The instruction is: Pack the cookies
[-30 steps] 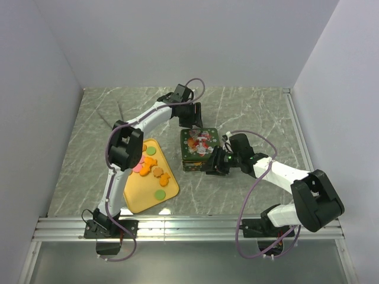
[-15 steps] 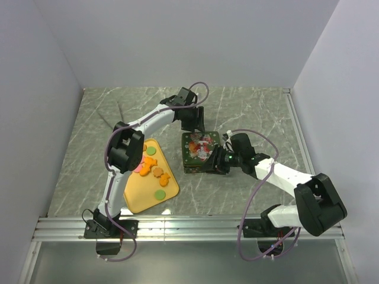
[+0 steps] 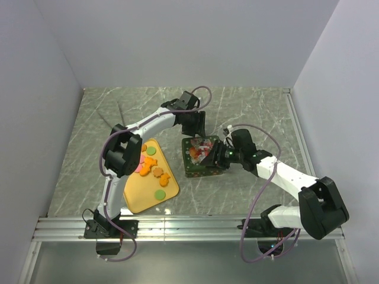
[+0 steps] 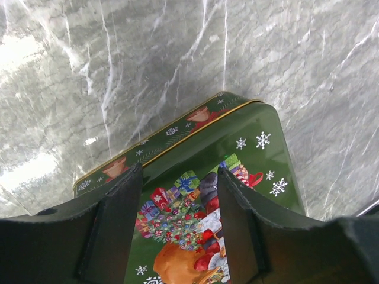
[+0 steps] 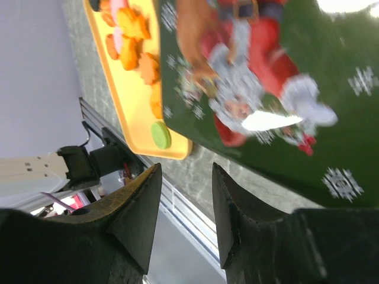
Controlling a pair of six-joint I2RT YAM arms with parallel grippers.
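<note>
- The cookies (image 3: pixel 157 172), small flat biscuits in orange, pink and green, round or flower-shaped, lie on a yellow tray (image 3: pixel 139 198) left of the green Christmas tin (image 3: pixel 201 157).
- Left gripper (image 3: pixel 194 127): fingers apart over the tin's far edge.
- Right gripper (image 3: pixel 218 152): fingers apart at the tin's right side.

cookies (image 3: pixel 155 171) lying flat, loose on yellow tray (image 3: pixel 140 198) toward worktop's near-left corner; orange, pink, green ones clustering, one green round sitting apart nearer front edge.
</note>
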